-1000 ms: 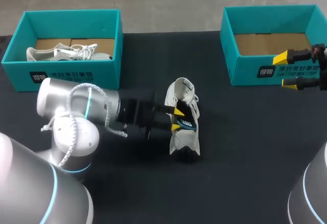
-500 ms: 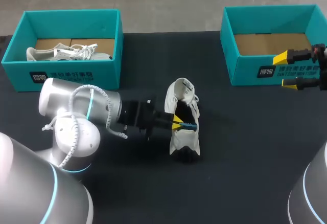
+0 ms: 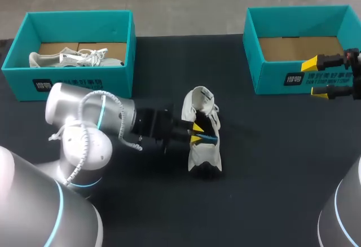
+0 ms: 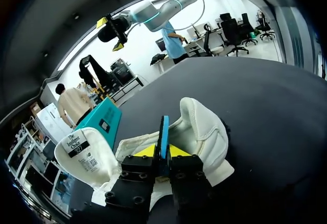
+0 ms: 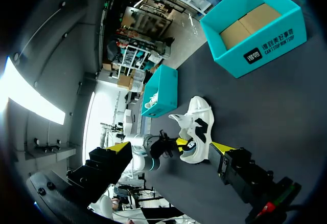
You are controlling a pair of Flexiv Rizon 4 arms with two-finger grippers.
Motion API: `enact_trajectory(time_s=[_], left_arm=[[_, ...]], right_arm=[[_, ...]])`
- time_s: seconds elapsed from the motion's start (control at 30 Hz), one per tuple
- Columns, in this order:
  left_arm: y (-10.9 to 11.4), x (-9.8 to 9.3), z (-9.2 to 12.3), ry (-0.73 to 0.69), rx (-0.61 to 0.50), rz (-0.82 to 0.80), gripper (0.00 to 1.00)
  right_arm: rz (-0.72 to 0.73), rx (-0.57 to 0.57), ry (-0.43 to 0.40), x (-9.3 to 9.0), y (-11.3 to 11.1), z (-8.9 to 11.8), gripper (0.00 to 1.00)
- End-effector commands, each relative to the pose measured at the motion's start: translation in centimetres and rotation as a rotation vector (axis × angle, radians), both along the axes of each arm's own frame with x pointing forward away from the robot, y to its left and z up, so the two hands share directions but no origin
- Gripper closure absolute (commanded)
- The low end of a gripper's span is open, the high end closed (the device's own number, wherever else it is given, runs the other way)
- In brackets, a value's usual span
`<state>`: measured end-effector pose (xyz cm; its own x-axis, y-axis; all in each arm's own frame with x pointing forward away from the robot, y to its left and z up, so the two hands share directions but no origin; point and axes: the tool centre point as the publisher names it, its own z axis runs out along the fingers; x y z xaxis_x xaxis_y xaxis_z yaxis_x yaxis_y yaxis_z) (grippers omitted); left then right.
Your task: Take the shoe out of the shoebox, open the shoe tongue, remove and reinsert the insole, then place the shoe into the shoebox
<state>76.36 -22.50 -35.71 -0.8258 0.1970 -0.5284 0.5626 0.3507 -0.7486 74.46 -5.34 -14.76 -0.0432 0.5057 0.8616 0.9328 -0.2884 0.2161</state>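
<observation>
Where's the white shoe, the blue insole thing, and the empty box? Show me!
white shoe (image 3: 203, 153): head view, on the white toe end.
blue insole (image 4: 164, 132): left wrist view, on its thin edge sticking out of the shoe.
empty box (image 3: 273, 83): head view, on its front wall.

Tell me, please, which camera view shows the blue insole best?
The left wrist view: the insole stands edge-on, pinched in the left tool, over the white shoe. The head view shows only a blue sliver at the shoe's opening. In the right wrist view the shoe is small and the insole cannot be made out.
</observation>
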Motion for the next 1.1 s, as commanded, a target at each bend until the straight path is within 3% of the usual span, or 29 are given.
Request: enact_trajectory(time_s=[0.03,0.27,0.33,0.37,0.77,0.87,0.9,0.93,1.1], left_arm=[[1.0,-0.9,0.6,-0.01,-0.009,0.014,0.53],[1.1,-1.0,1.1,-0.019,-0.029,0.012,0.73],[0.8,-1.1,0.8,-0.011,-0.028,0.002,0.83],[0.7,-1.0,0.6,-0.006,-0.027,-0.002,0.99],[0.5,-1.2,0.3,0.016,-0.028,-0.02,1.0],[0.9,-1.5,0.7,0.017,-0.029,-0.016,0.42],[1.1,-1.6,0.9,0.016,-0.029,-0.013,0.12],[1.3,-1.7,1.1,0.013,-0.028,-0.009,0.02],[2.3,-1.6,2.5,-0.008,-0.027,0.002,0.0]], right_arm=[[-0.002,-0.004,0.003,-0.1,0.0,0.0,0.0],[-0.002,-0.004,0.003,-0.1,0.0,0.0,0.0],[-0.002,-0.004,0.003,-0.1,0.0,0.0,0.0],[-0.002,-0.004,0.003,-0.1,0.0,0.0,0.0],[-0.002,-0.004,0.003,-0.1,0.0,0.0,0.0],[-0.002,-0.004,0.003,-0.1,0.0,0.0,0.0],[-0.002,-0.004,0.003,-0.1,0.0,0.0,0.0],[-0.002,-0.004,0.003,-0.1,0.0,0.0,0.0],[-0.002,-0.004,0.003,-0.1,0.0,0.0,0.0]])
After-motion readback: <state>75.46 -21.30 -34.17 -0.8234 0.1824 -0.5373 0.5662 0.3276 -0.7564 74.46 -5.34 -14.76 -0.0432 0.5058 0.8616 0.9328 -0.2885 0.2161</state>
